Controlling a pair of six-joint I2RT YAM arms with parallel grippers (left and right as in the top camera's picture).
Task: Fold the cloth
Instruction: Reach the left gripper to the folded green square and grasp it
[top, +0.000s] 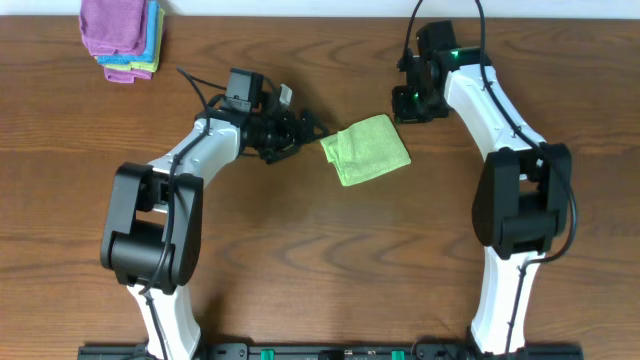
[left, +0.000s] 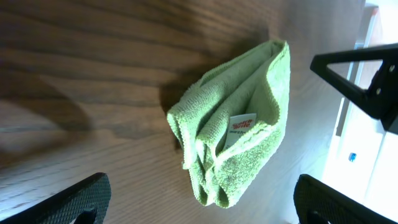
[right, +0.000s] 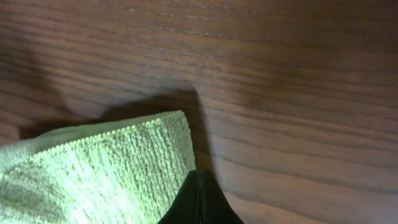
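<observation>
The lime-green cloth (top: 366, 149) lies folded into a small thick square on the wooden table, between the two arms. In the left wrist view the cloth (left: 239, 140) shows stacked layers and a small white tag (left: 242, 123). My left gripper (top: 312, 130) is open and empty just left of the cloth; its fingers (left: 199, 202) stand wide apart with the cloth's near end between them, not touching. My right gripper (top: 405, 98) is shut and empty beside the cloth's far right corner (right: 112, 168); its fingertips (right: 200, 193) are pressed together.
A stack of folded cloths, purple on top with blue and green below (top: 122, 35), sits at the far left corner of the table. Bare wooden tabletop (top: 330, 260) lies in front of the cloth.
</observation>
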